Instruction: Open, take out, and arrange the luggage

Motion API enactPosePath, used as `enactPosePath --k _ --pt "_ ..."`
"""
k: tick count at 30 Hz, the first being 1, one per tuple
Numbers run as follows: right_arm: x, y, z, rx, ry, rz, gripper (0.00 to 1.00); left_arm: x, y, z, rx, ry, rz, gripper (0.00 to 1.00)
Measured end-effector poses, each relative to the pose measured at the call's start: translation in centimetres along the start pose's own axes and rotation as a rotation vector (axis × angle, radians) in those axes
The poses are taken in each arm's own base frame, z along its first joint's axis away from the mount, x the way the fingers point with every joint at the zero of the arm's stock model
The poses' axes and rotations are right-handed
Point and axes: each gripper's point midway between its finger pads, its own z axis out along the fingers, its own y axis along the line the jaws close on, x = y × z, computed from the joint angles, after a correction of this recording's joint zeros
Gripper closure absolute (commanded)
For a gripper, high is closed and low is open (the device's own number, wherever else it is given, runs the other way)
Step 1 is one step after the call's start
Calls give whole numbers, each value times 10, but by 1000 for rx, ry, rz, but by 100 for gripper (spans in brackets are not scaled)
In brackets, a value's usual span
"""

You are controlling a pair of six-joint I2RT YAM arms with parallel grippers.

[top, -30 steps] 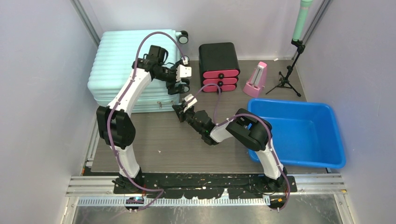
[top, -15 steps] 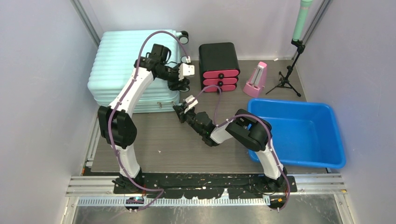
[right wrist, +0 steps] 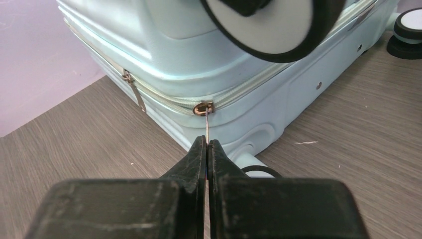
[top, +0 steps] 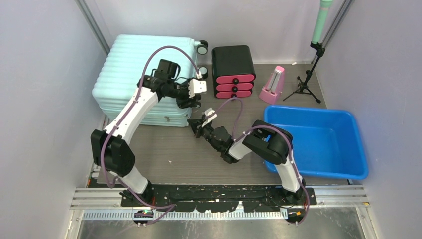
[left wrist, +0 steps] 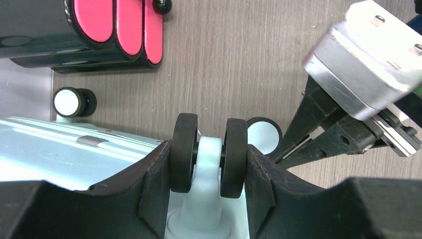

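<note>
Top view: pale mint-green ribbed hard-shell suitcase point(top: 124, 64) lies flat in the far-left corner of the wood-grain bench point(top: 164, 149).
Left wrist: left hand point(left wrist: 209, 159) clamps the suitcase's black twin caster wheel point(left wrist: 185, 152) from both sides.
Right wrist: right hand point(right wrist: 206, 144) is pinched together on a thin metal zip pull point(right wrist: 207, 124).

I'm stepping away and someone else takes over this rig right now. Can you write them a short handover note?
Left gripper: closed on a caster wheel of the luggage, apparently bracing it.
Right gripper: shut on the zipper pull at the near corner of the case.
The luggage lies flat at far left, beside the black drawer box; the blue tub is on the right.
Done: both grips are in place.
Left: the lid is closed and nothing is out. Run the zip round, lift the lid, take out and arrange the contents.
</note>
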Motion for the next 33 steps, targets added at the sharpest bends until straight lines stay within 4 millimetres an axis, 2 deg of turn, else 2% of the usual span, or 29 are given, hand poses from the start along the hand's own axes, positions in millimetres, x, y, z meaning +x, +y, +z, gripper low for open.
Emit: enactPosePath --k 17,33 --pt "-4 -1 -20 -2 16 34 100 -2 -47 -17 -101 88 -64 100" --pt "-5 8 -21 -53 35 36 100 8 -99 -56 -174 88 -86 100"
